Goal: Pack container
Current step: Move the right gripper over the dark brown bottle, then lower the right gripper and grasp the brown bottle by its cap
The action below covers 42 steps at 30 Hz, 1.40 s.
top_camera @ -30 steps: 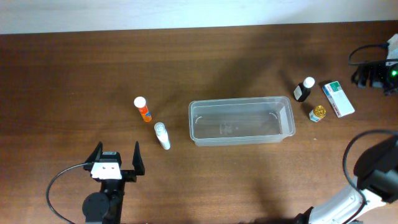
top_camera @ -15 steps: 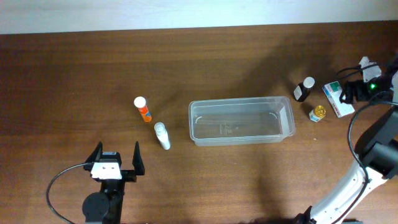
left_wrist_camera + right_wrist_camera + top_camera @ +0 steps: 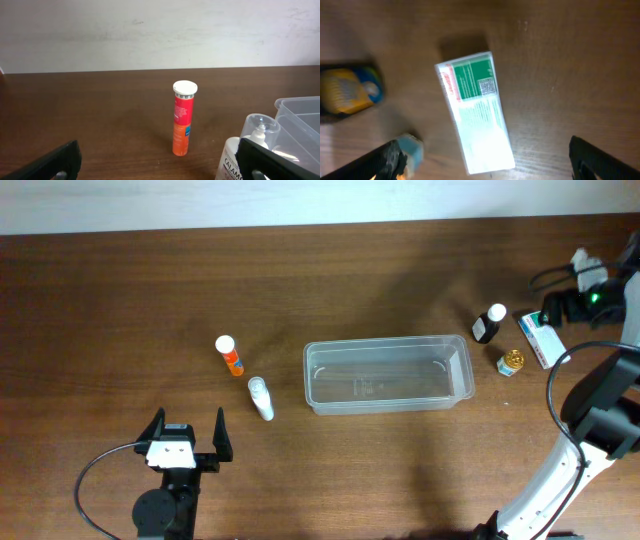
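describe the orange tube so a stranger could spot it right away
Start at the clear container mid-table and look left, past the white bottle. The orange tube stands upright beyond it; its orange-red body and white cap set it apart.

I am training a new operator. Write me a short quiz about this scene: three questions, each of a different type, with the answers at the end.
1. True or false: the container already holds a bottle.
2. Which thing stands left of the container? A. orange tube B. white-and-green box C. gold-capped jar
3. Fill in: the left gripper has its jaws ___.

Key: 1 false; 2 A; 3 open.
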Tool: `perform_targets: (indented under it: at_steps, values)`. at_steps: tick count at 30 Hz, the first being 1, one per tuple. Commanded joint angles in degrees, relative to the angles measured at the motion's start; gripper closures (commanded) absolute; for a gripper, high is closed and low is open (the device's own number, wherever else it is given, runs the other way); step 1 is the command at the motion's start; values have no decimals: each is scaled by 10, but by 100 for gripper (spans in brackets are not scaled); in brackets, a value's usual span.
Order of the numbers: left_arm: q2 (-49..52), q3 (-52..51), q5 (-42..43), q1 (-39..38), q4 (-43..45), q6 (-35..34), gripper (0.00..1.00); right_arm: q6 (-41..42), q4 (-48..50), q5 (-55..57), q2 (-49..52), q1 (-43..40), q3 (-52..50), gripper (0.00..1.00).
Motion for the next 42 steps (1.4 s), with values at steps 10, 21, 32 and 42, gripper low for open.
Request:
perform_targets:
  at_steps: [10,21,32,42]
  values:
    - [-4,-2,9,2,-2,9,1,35,-186,-66,-2,93,192,12]
    - [-4,-2,9,2,-2,9,1,163,-218,72,0,186,181,2]
    - [-4,-2,9,2,-2,9,1,171,-188,30,5,183,136,5]
    - [-4,-2,9,2,-2,9,1,171,-95,39,5,183,13,19]
